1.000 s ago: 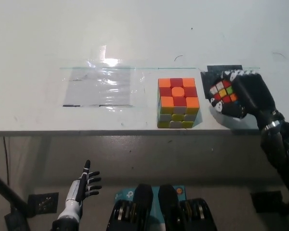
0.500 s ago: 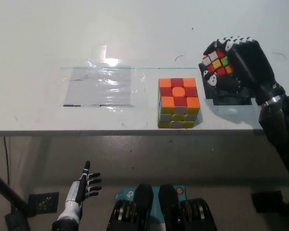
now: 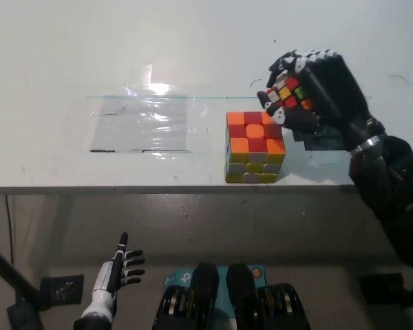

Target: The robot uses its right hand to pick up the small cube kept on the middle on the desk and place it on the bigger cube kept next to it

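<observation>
The black right hand (image 3: 316, 86), grasping the small multicoloured cube (image 3: 287, 93), has moved left, seemingly just above the large orange-and-red cube's (image 3: 254, 146) corner; fingers hide much of it.

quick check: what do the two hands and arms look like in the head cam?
The right hand is black with white patches at its knuckles and finger joints, on a bulky black arm with a silver ring at the wrist. The left hand is slim, white with dark joints and fingers, on a white forearm.
</observation>
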{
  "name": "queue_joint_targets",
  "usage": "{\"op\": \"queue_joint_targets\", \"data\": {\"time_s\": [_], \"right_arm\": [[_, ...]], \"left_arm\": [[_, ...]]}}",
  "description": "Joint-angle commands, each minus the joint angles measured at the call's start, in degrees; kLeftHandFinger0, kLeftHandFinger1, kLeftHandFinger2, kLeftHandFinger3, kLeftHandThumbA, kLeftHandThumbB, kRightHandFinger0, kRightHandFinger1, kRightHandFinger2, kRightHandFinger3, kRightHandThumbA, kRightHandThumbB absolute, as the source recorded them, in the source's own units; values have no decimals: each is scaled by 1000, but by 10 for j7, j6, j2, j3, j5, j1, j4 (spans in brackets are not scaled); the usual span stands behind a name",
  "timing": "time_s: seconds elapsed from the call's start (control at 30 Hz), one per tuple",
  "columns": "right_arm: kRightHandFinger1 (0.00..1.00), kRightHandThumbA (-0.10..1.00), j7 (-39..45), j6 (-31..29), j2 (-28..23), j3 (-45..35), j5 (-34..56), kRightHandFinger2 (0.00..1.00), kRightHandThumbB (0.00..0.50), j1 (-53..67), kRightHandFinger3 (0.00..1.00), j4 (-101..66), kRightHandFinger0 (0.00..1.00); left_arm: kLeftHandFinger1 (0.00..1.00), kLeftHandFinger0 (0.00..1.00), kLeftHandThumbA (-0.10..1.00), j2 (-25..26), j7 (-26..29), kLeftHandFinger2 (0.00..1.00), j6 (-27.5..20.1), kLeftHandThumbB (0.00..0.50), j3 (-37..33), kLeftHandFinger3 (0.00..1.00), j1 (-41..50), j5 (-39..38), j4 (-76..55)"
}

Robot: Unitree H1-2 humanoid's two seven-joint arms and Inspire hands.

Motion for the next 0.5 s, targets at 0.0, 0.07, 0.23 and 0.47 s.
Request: {"op": "queue_joint_targets", "data": {"time_s": [0.0, 0.07, 0.23, 0.47], "right_arm": [[177, -100, 11, -3, 10, 4, -4, 592, 240, -20, 424, -13, 0], [146, -100, 1, -8, 22, 10, -6, 574, 209, -20, 423, 1, 0], [185, -100, 2, -15, 26, 14, -7, 607, 163, -19, 452, 12, 0], [131, -100, -27, -38, 33, 22, -18, 558, 182, -21, 412, 47, 0]], "left_arm": [[654, 719, 1000, 6, 8, 695, -12, 185, -3, 680, -7, 4, -6], [674, 738, 1000, 7, 11, 734, -12, 173, -5, 742, -10, 7, -1], [623, 686, 1000, 7, 10, 679, -13, 195, -3, 670, -11, 3, 0], [689, 774, 1000, 7, 14, 722, -7, 209, -5, 699, -11, 7, -4]]}}
